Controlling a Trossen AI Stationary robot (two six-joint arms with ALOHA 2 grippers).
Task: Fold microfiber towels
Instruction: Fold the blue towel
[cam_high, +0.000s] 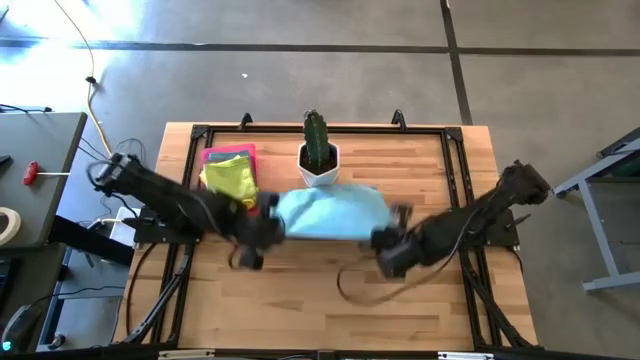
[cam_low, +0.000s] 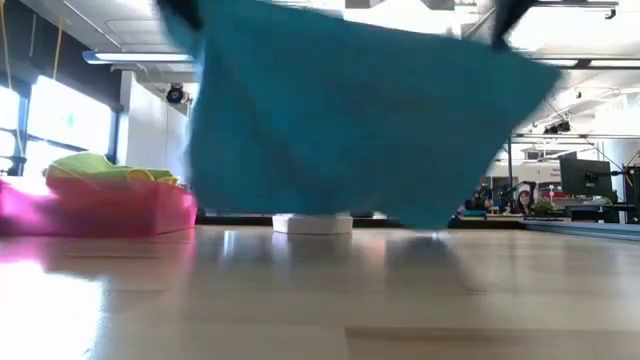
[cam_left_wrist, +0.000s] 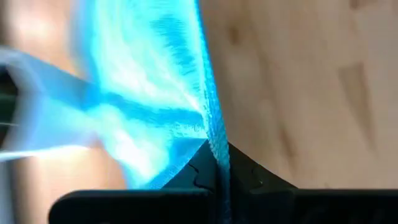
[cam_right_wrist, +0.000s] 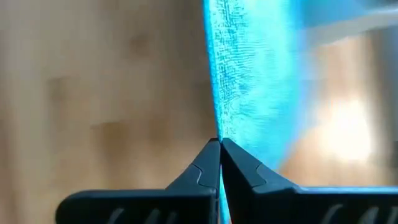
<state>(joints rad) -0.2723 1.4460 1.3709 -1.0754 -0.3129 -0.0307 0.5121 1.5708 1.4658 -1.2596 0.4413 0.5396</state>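
**Blue towel held up between both grippers**

Wooden table sat on a concrete floor, with an open room behind it in the low view; a person was seated far off at its right edge.

Left gripper was over the table's middle, fingers pressed together on an edge of the light blue towel. In its wrist view the cloth edge ran straight up out of the closed tips and fanned away to one side.

Right gripper was across from the left one, with the towel between them. Its fingers were also pinched shut on the towel's edge, which rose from the tips in its wrist view with bare wood beside it.

From table height the towel hung spread out and clear of the tabletop, held at its two upper corners. Its bottom edge sloped, with a low corner near the surface but apart from it.

Beyond both grippers stood a cactus in a white pot, just behind the towel. Beyond the left gripper, on its outer side, lay the pink tray holding more folded towels, yellow and green on top. A dark cable looped in the air near the right gripper.
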